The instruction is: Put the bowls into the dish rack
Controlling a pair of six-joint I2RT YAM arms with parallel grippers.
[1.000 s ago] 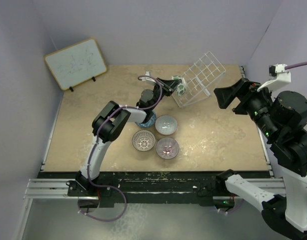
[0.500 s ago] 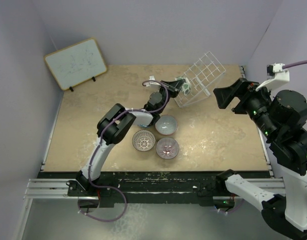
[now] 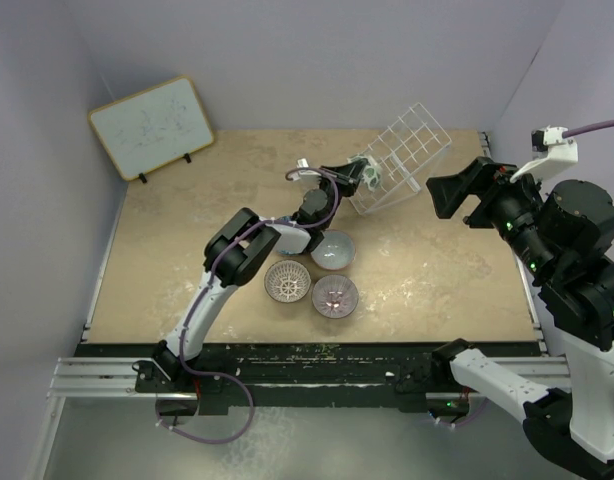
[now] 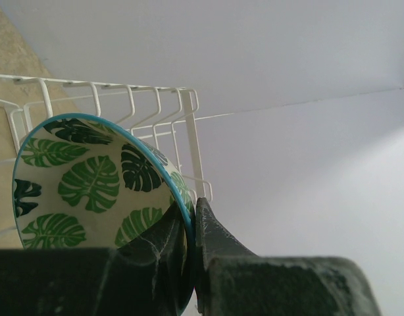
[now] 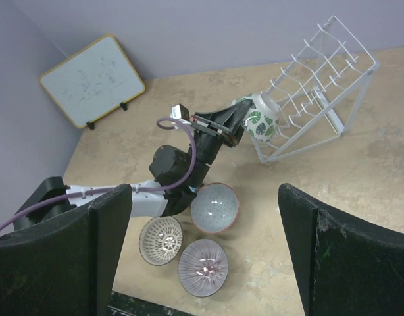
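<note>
My left gripper [image 3: 355,172] is shut on the rim of the green-and-white bowl [image 3: 366,174] and holds it tilted against the lower left corner of the white wire dish rack [image 3: 409,148]. In the left wrist view the fingers [image 4: 191,214] pinch the bowl's rim [image 4: 90,184] with the rack's wires [image 4: 189,131] just behind. The pale grey-white bowl [image 3: 333,250], the brown-white lattice bowl [image 3: 288,281] and the pinkish-purple bowl [image 3: 335,296] sit on the table. The blue bowl is hidden under the left arm. My right gripper [image 3: 457,192] is open and empty, raised to the right of the rack.
A wood-framed whiteboard [image 3: 152,125] leans at the back left. The right wrist view looks down on the rack [image 5: 320,72], the held bowl [image 5: 261,118], the three table bowls and the left arm [image 5: 182,164]. Purple walls close in the back and sides.
My left gripper has carried the green-and-white bowl a little to the right, up to the rack's lower left corner, with the arm stretching out. The right arm has not moved.
</note>
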